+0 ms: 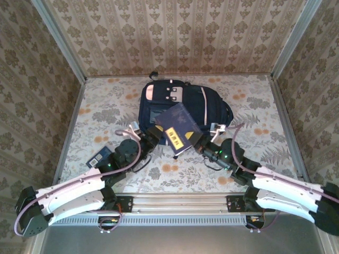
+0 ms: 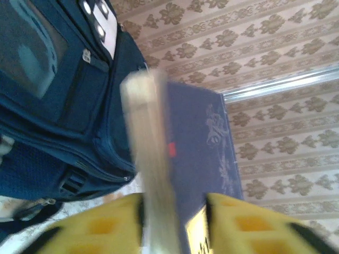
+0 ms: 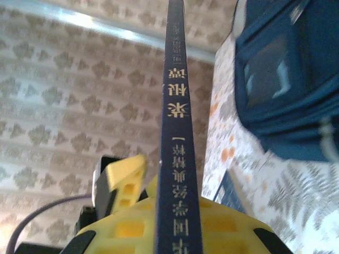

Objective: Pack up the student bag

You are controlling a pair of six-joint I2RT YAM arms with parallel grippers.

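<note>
The student bag (image 1: 159, 108) lies flat at the far middle of the table, navy with pink trim; it also shows in the left wrist view (image 2: 47, 106) and the right wrist view (image 3: 286, 79). A dark blue book (image 1: 179, 128) with a yellow label hangs tilted over the bag's near edge, between both grippers. My right gripper (image 1: 194, 140) is shut on it, the spine (image 3: 177, 132) running up between the yellow fingers (image 3: 177, 211). My left gripper (image 1: 157, 135) stands open at the book's left edge, its fingers (image 2: 175, 211) spread wider than the blurred pages (image 2: 151, 159).
A second dark blue book (image 1: 99, 157) lies flat on the floral table (image 1: 254, 137) left of the left arm, and its corner shows in the right wrist view (image 3: 233, 190). Patterned walls close in the back and both sides. A metal rail (image 1: 180, 203) runs along the near edge.
</note>
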